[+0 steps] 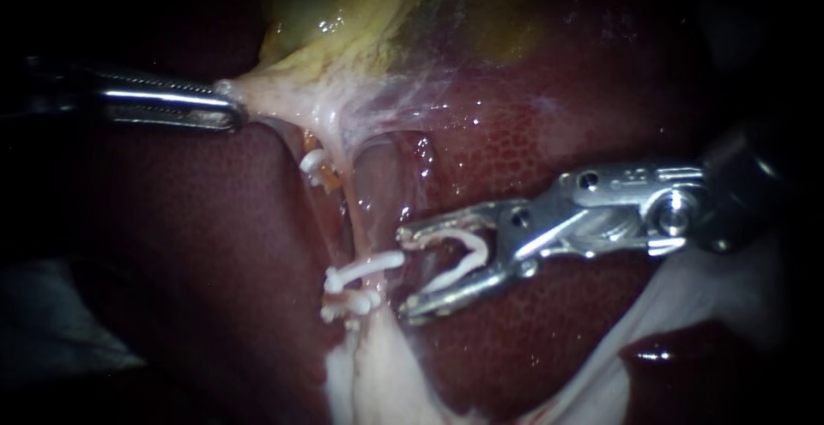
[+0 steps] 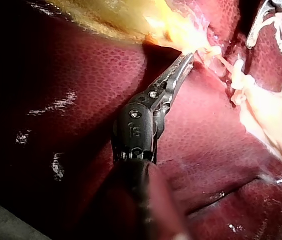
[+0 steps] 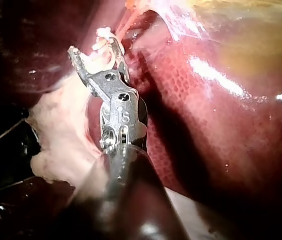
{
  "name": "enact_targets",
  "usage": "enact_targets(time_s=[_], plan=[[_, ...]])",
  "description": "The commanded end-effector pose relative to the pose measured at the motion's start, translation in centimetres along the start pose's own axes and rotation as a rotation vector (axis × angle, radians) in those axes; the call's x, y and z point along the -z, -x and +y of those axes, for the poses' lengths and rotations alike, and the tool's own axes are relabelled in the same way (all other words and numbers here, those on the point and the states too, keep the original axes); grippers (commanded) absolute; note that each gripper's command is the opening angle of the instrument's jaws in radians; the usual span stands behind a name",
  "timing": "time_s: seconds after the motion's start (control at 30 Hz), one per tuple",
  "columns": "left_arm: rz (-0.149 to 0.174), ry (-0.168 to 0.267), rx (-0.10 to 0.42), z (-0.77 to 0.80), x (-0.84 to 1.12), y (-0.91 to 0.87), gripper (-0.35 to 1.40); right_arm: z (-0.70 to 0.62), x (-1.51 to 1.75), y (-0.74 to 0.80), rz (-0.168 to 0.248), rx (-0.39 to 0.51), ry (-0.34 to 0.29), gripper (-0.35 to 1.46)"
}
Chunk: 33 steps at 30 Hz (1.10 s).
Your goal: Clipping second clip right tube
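1. Your left instrument (image 1: 230, 107): the jaws are clamped together on pale tissue (image 1: 275, 90) at the narrow end of the gallbladder (image 1: 343, 13). The tissue is stretched to a point right at the jaw tips.
2. Your right instrument (image 1: 408, 270): the jaws stand wide apart and carry an open clip (image 1: 468, 258). It is white, with one leg lying against each jaw and its bend deep toward the jaw pivot.
3. The right tube (image 1: 359, 219) is a thin pinkish strand just ahead of your right jaw tips. It runs across the mouth of the jaws and sits outside the gap.
4. A set clip (image 1: 369, 264) already sits on that strand, level with the gap, and its free end comes close to the upper jaw tip.
5. A lower clip (image 1: 350, 302) sits just beyond the lower jaw tip. An upper clip (image 1: 313, 166) sits farther ahead, between your two instruments' tips.
6. The liver (image 1: 532, 133) is dark red and lies under both pairs of jaws.
7. The right wrist view agrees: your right jaws are spread, with pale clip material between them.
8. The left wrist view shows your left jaws closed on yellow-white tissue, with your right jaws well apart beyond them.
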Motion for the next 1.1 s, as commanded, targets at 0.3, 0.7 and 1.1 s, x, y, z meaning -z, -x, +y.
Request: enact_targets(time_s=[0.3, 0.7, 1.1], plan=[[0.000, -0.001, 0.000, 0.01, -0.01, -0.01, -0.35, 0.37, -0.19, 0.14, 0.008, -0.066, 0.043, 0.48], [0.000, -0.003, 0.000, 0.03, -0.02, -0.01, -0.35, 0.59, -0.60, 0.38, 0.020, -0.098, 0.062, 0.49], [0.001, -0.006, 0.000, 0.03, -0.03, -0.01, -0.35, 0.60, -0.73, 0.41, 0.155, -0.175, -0.091, 0.49]])
